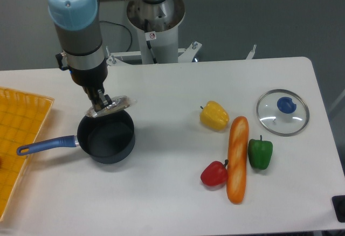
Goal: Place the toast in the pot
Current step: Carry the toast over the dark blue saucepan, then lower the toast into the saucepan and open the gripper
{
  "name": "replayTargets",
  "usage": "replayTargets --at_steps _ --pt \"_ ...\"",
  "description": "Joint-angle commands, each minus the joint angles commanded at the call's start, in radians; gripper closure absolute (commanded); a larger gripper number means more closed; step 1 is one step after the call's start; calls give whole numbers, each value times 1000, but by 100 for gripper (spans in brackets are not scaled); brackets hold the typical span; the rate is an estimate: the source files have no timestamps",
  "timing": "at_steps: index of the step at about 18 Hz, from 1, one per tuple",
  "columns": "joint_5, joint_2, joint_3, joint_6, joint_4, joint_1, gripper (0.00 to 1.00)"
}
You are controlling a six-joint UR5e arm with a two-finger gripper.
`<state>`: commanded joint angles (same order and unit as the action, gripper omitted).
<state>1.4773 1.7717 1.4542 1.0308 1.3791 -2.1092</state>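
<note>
Table [161, 193] — white, grey wall [259, 15] behind

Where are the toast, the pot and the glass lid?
toast [115, 106], fixed camera, its wrapped flat face.
pot [108, 152], fixed camera, its front outer wall.
glass lid [273, 118], fixed camera, its clear glass left of the knob.

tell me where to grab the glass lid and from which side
Take the glass lid by its blue knob, coming straight down from above. It lies flat on the table with the knob up; the thin rim hugs the surface and offers little hold. The green pepper sits clear of it.
</note>
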Motion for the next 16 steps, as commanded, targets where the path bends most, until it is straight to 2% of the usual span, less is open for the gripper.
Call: replayTargets --at_steps 3,7,10,16 --pt "-6 17 0 -2 -29 21 100" --pt "-18 41 -5 -2 -35 26 100" --pt "-20 64 -5 -2 -69 43 100" --pt "-28 87 -5 2 -69 46 100"
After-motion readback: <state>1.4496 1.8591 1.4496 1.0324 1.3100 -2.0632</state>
